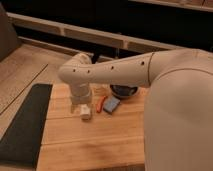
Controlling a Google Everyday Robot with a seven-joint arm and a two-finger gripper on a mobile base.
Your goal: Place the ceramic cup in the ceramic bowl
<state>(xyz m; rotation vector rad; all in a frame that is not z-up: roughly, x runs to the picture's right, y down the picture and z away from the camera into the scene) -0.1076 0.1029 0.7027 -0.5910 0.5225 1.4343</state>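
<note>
Cream ceramic cup looks to rest on the wood table, right under the gripper, which comes down from the bent arm left of centre. The gripper is part open, not clamped on the cup; can't tell whether it's loose round it or clear above it. Dark ceramic bowl is off to the right, partly hidden behind the arm. Blue block & a small orange item lie btw cup and bowl. Risks, imo: weak hold, so cup slips or tips on lift; low carry, so cup clips the block; hard release, so ceramic hits ceramic & chips, or the bowl skids.
</note>
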